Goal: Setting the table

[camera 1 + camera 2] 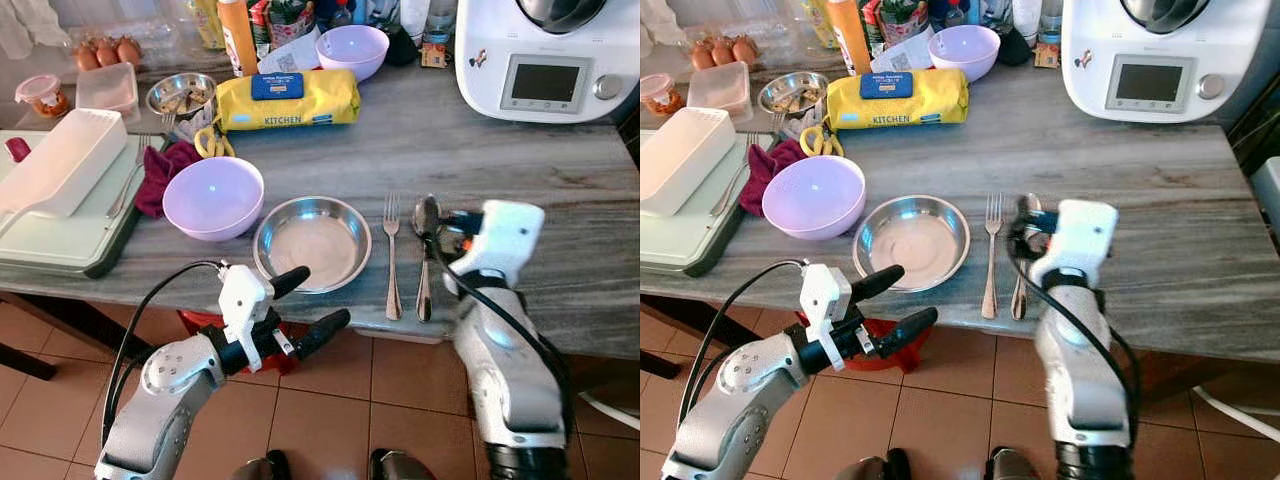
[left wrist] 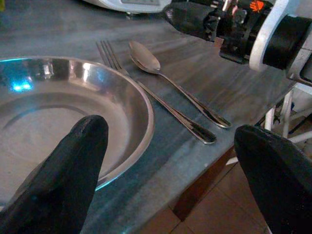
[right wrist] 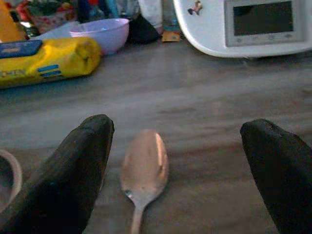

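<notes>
Shiny metal plate (image 1: 312, 243), fork (image 1: 392, 255) and spoon (image 1: 425, 250) lie on a smooth, grey-veined countertop (image 1: 500, 160) (stone-look); the lilac bowl (image 1: 213, 197) at centre left looks glossy plastic.

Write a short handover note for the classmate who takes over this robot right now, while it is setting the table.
Left gripper: open, holding nothing, off the table's near edge in front of the steel plate.
Right gripper: open, holding nothing, fingers on either side of the spoon's bowl.
Laid out: the plate, with the fork to its right, then the spoon, both flat on the table.
Left: probably add the near purple bowl if the setting needs one.
</notes>
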